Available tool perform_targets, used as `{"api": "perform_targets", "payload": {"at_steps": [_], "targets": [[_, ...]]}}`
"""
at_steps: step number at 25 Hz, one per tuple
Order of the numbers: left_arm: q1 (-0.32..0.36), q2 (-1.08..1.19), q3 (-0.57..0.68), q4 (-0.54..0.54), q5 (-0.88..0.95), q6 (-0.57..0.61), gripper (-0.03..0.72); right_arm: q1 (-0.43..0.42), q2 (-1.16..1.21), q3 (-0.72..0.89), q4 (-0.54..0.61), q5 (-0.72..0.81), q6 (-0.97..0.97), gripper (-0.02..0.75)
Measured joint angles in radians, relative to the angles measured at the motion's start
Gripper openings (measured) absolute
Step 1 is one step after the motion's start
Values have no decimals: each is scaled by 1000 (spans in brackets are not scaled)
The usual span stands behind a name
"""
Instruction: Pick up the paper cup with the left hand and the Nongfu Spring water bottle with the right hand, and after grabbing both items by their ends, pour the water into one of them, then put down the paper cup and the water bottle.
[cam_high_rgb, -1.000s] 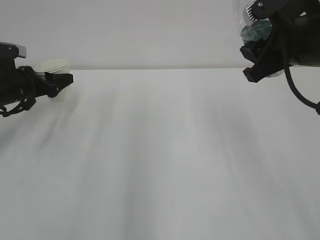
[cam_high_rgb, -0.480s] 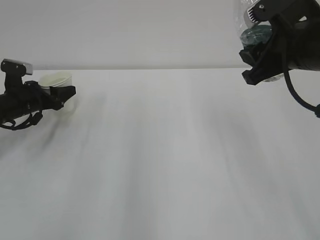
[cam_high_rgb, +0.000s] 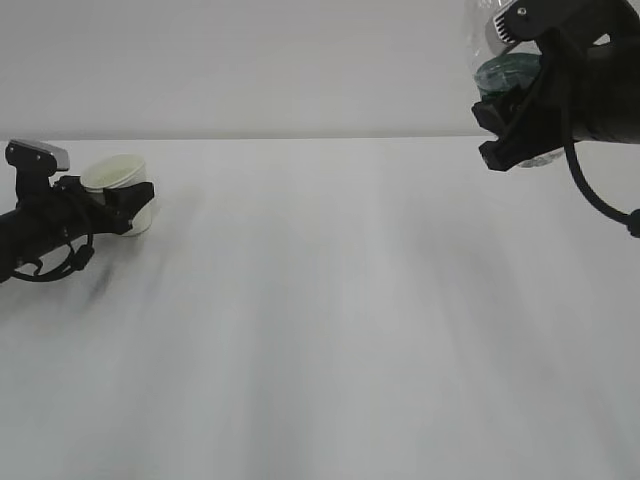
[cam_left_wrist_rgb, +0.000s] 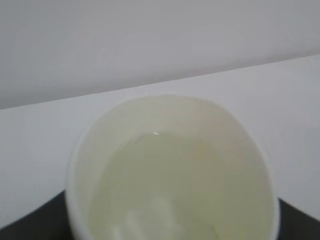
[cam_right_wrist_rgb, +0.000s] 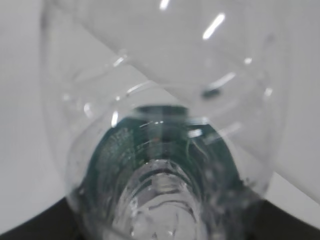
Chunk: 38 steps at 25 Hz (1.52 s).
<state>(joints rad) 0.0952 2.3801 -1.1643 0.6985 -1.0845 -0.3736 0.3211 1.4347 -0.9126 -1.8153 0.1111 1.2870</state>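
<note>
The bare white desk lies nearest. Behind it, at the left, the left hand holds the paper cup upright, low over the desk or already on it; I cannot tell which. I think the cup must go down level and slowly, because pale liquid lies inside. Nearer than the left hand, high at the right, the right hand is closed around the water bottle, well apart from the cup.
</note>
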Motion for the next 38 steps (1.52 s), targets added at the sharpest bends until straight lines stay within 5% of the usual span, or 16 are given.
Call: {"api": "perform_targets", "payload": {"at_steps": [12, 19, 24, 38], "targets": [[0, 26, -2, -4, -62, 9, 458, 0, 0, 0, -1, -2, 1, 375], [4, 26, -2, 14, -62, 9, 592, 0, 0, 0, -1, -7, 1, 375], [8, 26, -2, 23, -62, -4, 615, 0, 0, 0, -2, -11, 4, 371], [73, -4, -2, 195, -31, -129, 613, 0, 0, 0, -2, -13, 4, 365]]}}
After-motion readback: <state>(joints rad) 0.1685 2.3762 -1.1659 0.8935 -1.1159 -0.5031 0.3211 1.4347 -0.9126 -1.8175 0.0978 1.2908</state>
